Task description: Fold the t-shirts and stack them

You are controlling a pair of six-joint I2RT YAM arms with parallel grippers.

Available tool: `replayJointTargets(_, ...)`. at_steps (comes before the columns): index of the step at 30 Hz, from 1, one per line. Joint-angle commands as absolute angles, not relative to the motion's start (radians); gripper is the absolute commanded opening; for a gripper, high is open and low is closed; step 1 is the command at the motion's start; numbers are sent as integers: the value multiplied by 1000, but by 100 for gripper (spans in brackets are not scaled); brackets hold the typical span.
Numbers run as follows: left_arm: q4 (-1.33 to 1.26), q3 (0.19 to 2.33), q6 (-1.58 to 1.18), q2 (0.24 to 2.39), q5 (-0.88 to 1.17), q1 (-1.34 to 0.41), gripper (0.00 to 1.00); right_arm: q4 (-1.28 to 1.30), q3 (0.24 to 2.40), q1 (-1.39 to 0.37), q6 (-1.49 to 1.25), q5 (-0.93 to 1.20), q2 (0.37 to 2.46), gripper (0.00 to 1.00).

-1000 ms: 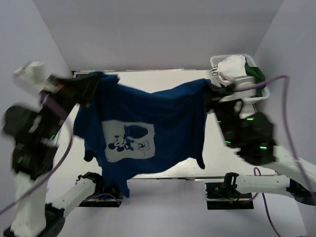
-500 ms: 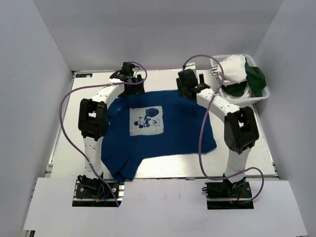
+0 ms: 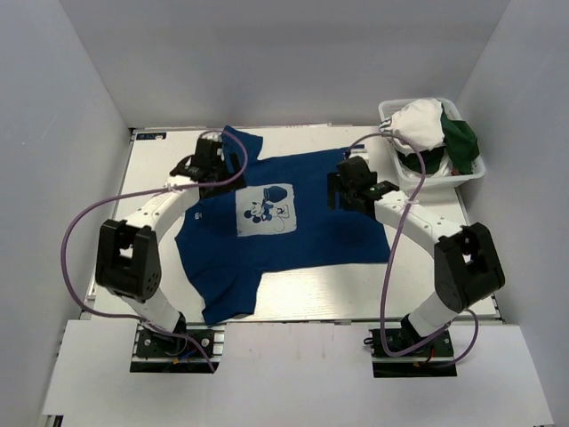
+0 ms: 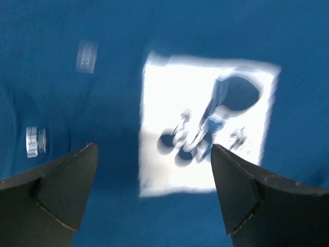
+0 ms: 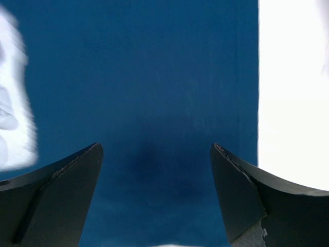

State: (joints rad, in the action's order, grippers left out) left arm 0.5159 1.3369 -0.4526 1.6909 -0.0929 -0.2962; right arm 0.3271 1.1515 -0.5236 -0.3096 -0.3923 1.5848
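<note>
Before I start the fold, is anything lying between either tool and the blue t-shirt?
Nothing visible. The wrist views show the left tool and right tool open directly over the blue t-shirt, with only its fabric and print under them. The basket sits apart at the far right corner.

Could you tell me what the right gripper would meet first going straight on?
Most likely the royal blue cotton t-shirt, plain fabric beside its white square print; the open right gripper points down at it, height unclear.
</note>
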Motion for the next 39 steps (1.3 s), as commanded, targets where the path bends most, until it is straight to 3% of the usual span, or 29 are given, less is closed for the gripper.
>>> replayJointTargets(1,474,1140,-503,1538,-91,-302,100,303,1043,-519,-410,-370,1559,90)
replayJointTargets(5,344,953,-523,1457,-55,-302,100,272,974,-511,-437,-376,1569,90)
replayJointTargets(8,371,994,-537,1514,-127,-302,100,265,1002,-500,-442,-380,1632,90)
replayJointTargets(12,359,1096,-546,1718,-193,-284,100,245,1047,-468,-443,-371,1728,90)
replayJointTargets(22,428,1492,-537,2145,-104,-221,100,250,1276,-379,-388,-284,1971,90)
replayJointTargets(26,549,1672,-499,2191,-74,-210,100,256,1324,-365,-367,-259,1947,90)
replayJointTargets(29,577,1625,-499,2103,-74,-210,100,247,1304,-376,-342,-287,1841,90)
replayJointTargets(33,595,1406,-577,1727,-89,-235,100,255,1131,-397,-357,-291,1625,90)
replayJointTargets(37,561,933,-714,1319,-78,-247,100,222,949,-426,-438,-304,1476,90)
replayJointTargets(39,625,811,-793,1194,-78,-247,100,244,902,-436,-477,-317,1433,90)
